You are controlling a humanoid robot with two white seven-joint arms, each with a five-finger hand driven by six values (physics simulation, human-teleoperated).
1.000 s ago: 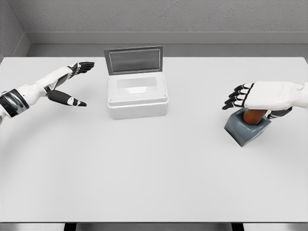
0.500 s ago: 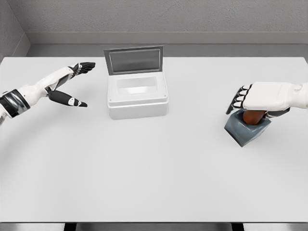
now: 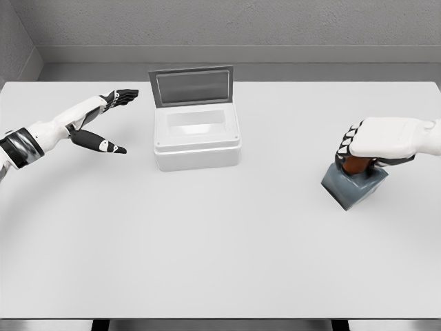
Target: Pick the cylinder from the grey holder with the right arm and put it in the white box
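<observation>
A brown cylinder (image 3: 356,165) stands in the grey holder (image 3: 350,187) at the right of the table. My right hand (image 3: 365,148) sits on top of it, fingers curled down around the cylinder's upper part, which is mostly hidden by the palm. The white box (image 3: 196,139) stands at the back middle, its lid (image 3: 191,85) raised upright behind it and its inside bare. My left hand (image 3: 103,124) hovers left of the box, fingers spread and holding nothing.
The white table (image 3: 220,241) ends at a front edge near the bottom of the view. A grey wall runs behind the table's far edge.
The right hand's fingers have curled down from spread to wrapped around the cylinder. The left arm has barely shifted.
</observation>
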